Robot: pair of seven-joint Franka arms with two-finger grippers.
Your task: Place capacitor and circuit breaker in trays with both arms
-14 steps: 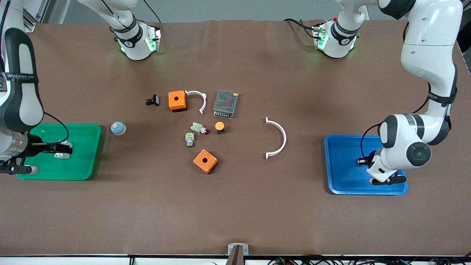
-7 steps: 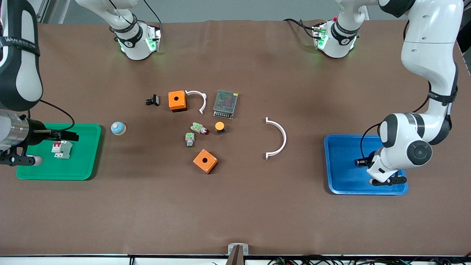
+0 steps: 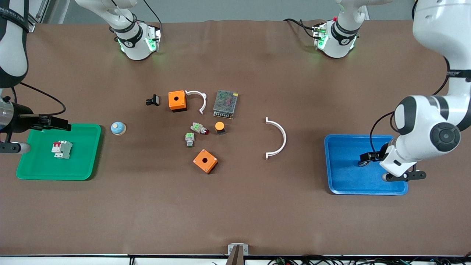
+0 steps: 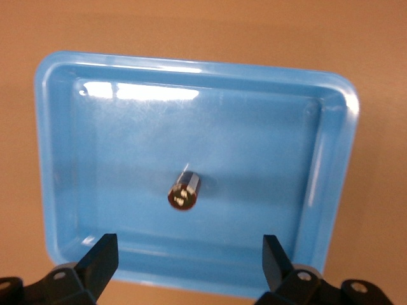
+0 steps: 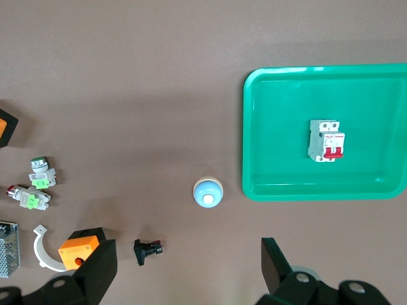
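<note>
Circuit breaker (image 3: 61, 149) in green tray (image 3: 84, 169); capacitor (image 4: 184, 191) in blue tray (image 4: 57, 159).

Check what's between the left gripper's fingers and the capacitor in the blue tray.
Nothing: the left wrist view shows bare blue tray floor between the open left gripper and the capacitor.

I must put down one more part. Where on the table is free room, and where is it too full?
Bare cloth lies between the large white half-ring and the blue tray, and along the table edge nearest the front camera. It is crowded around the orange boxes and push-buttons at mid-table.
</note>
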